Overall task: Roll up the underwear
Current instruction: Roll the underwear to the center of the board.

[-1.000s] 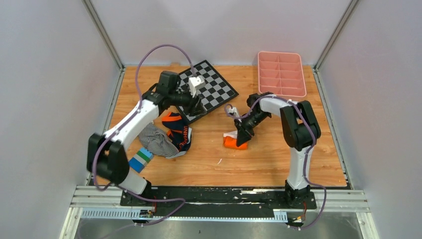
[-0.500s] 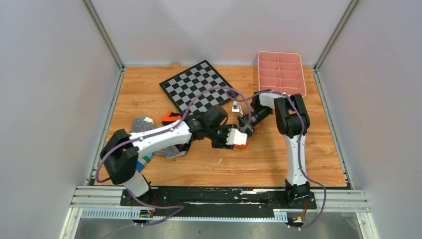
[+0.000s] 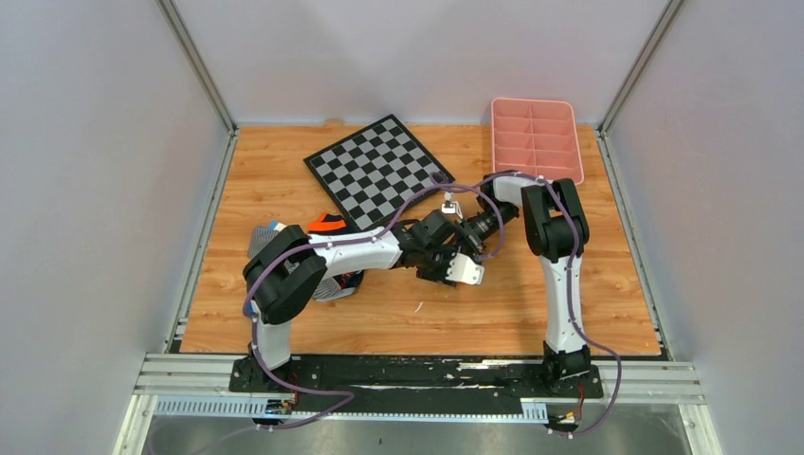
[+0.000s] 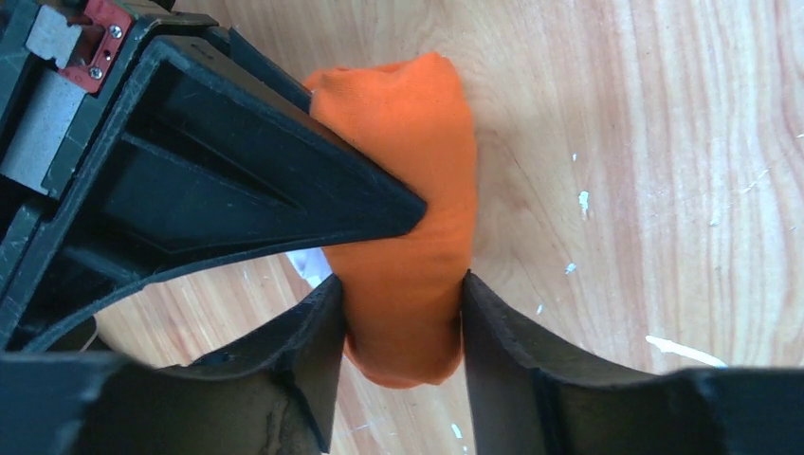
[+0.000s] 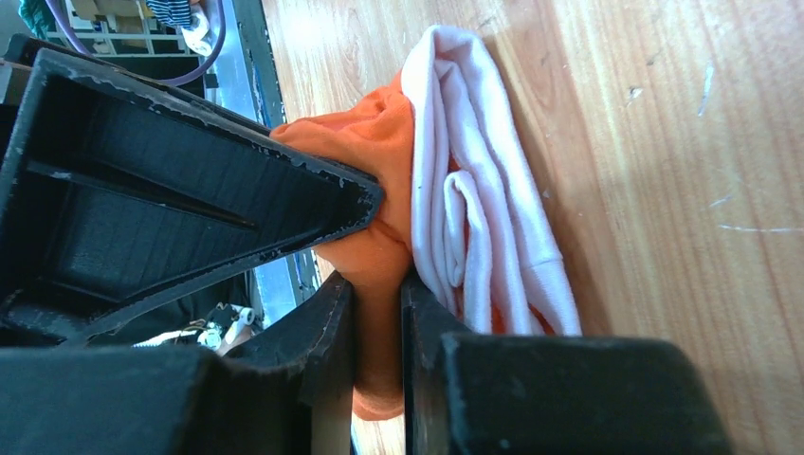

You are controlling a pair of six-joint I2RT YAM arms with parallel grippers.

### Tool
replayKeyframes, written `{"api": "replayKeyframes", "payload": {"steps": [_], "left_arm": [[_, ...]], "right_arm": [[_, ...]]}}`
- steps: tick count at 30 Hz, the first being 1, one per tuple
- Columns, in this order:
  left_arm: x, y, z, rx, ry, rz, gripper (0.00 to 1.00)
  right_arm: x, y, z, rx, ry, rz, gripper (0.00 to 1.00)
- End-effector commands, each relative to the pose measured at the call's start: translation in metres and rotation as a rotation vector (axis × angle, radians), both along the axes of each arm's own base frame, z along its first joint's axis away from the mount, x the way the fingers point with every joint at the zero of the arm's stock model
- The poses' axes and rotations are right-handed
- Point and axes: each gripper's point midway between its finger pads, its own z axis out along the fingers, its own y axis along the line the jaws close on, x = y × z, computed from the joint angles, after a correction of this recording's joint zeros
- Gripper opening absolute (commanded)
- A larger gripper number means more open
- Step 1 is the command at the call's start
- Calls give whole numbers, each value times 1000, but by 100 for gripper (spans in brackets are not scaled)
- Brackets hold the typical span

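The orange underwear (image 4: 410,218) lies as a small roll on the wooden table. My left gripper (image 4: 403,296) is shut on one end of the roll, a finger pressed against each side. My right gripper (image 5: 377,289) is shut on a fold of the orange fabric (image 5: 372,152), with the white trim (image 5: 474,237) bunched beside it. Each wrist view shows the other gripper's black finger resting against the roll. In the top view my left gripper (image 3: 453,268) and right gripper (image 3: 465,235) meet at the table's middle and hide the underwear.
A checkerboard (image 3: 377,169) lies at the back centre and a pink divided tray (image 3: 536,140) at the back right. The navy pair with orange (image 3: 328,225) and the striped garment (image 3: 265,237) lie at the left under my left arm.
My left arm has swung from the checkerboard across to the underwear and closed on it. My right gripper has kept its hold and stayed in about the same place.
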Motion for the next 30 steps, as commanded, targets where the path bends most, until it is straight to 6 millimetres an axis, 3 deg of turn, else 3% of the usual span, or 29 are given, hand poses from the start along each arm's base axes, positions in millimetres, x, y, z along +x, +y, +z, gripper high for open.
{"api": "replayKeyframes", "payload": {"steps": [1,7,8,11,12,13,17,20,21,22,23,25,28,30], "left_arm": [[1,-9,-5,4,3,-33,45],[-12,-6,-10,-5,88,27,7],[-16,-5,-10,-8,119,40,3],[-32,2,-16,16,207,56,0],[-37,6,-18,29,239,66,0],[-43,11,-20,44,283,80,0],[-60,24,-25,48,478,162,0],[-67,28,-31,17,663,300,0],[-67,27,-32,5,730,337,0],[-67,25,-31,-3,782,352,1],[-68,24,-31,2,839,367,2],[-64,21,-32,-1,938,389,3],[-62,21,-42,48,1139,417,6],[-59,21,-49,76,1269,438,6]], "right_arm": [[-4,-26,-51,-137,-83,137,0],[-3,-27,-49,-127,-83,129,0],[-3,-27,-48,-128,-84,125,7],[1,-31,-29,-105,-121,104,60],[6,-32,-11,-66,-156,92,93],[14,-33,16,-20,-228,73,99],[47,-48,102,45,-539,-47,100],[72,-76,142,-57,-775,-190,100],[78,-87,147,-104,-853,-247,100],[83,-97,158,-146,-986,-291,100],[82,-105,185,-170,-1178,-335,100],[79,-112,209,-159,-1489,-395,100],[56,-97,215,-38,-1685,-411,100],[34,-79,193,23,-1631,-265,95]]}}
